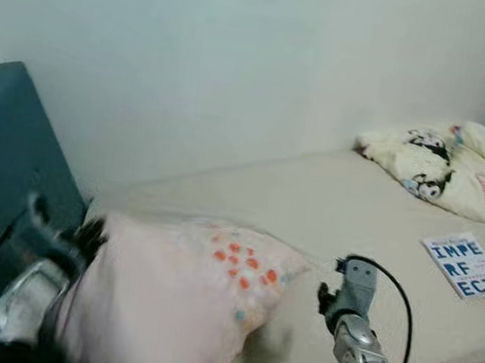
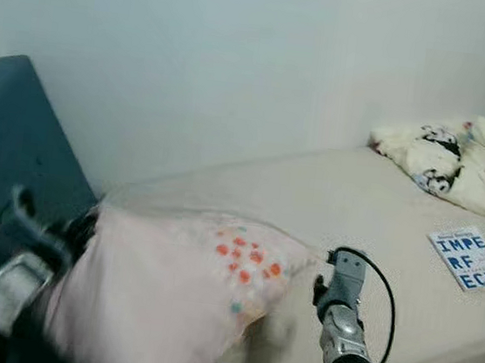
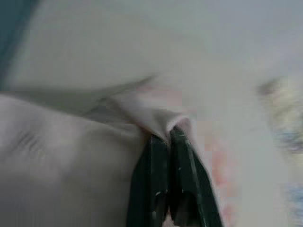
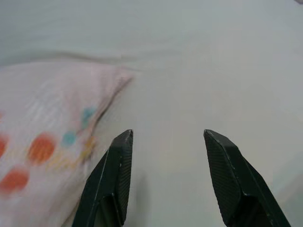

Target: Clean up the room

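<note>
The left tool (image 3: pixel 168 142) pinches the pillow (image 1: pixel 185 298) at its corner; the right tool (image 4: pixel 165 161), spread wide and empty, hovers just beside the pillow's far corner over the bed (image 1: pixel 363 204).

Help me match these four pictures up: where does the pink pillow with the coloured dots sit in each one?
Left eye view: pillow, lower centre, left claw at its left edge.
Right eye view: lower centre-left.
Left wrist view: its fabric pinched by the shut fingers.
Right wrist view: its dotted corner beside the open right claw.
Shared landmark: the orange dots.
</note>
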Controlling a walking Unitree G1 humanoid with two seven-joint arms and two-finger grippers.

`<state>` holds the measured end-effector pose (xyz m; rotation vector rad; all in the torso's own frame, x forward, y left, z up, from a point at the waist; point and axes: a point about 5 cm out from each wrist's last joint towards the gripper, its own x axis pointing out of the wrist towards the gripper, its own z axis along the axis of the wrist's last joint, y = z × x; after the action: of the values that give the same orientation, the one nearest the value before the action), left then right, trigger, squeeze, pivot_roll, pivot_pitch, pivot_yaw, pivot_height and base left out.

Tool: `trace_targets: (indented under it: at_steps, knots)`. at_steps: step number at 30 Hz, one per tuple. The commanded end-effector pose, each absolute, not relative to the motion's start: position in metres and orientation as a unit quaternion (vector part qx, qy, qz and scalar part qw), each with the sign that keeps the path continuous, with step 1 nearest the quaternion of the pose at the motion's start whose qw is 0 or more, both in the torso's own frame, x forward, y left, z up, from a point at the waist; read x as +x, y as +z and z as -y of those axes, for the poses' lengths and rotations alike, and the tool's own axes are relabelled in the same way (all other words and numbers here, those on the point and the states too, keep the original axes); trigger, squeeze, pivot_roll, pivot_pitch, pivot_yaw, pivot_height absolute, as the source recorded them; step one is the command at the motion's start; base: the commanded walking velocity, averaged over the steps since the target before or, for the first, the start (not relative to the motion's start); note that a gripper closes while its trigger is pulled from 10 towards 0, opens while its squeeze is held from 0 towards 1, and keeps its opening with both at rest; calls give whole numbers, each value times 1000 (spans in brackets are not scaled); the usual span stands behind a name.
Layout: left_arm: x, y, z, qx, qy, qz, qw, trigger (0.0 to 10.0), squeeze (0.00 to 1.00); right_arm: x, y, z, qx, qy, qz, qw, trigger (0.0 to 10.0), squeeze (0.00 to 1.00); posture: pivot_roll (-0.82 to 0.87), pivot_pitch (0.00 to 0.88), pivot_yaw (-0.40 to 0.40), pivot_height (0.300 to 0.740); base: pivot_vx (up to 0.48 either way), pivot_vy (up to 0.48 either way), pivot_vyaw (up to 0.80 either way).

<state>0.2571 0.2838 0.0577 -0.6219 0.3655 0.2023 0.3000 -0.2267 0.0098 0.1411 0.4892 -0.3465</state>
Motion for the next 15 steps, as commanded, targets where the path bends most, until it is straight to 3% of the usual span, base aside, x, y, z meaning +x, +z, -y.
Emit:
trace_targets:
  at_steps: [1, 6, 9, 15]
  knots:
    - [244, 63, -296, -222, 119, -245, 936, 10000, 0, 296, 5, 227, 116, -190, -252, 942, 10000, 0, 27, 0, 28, 740, 0, 0, 0]
    - [219, 47, -292, -150, 78, -347, 923, 10000, 0, 291, 0, 232, 155, -221, -265, 926, 10000, 0, 38, 0, 24, 740, 0, 0, 0]
    - [193, 29, -286, -36, 6, -426, 904, 10000, 0, 288, -3, 235, 150, -240, -284, 916, 10000, 0, 45, 0, 21, 740, 0, 0, 0]
    - [174, 11, -273, 92, -79, -476, 871, 10000, 0, 286, -4, 239, 132, -266, -302, 906, 10000, 0, 45, 0, 21, 740, 0, 0, 0]
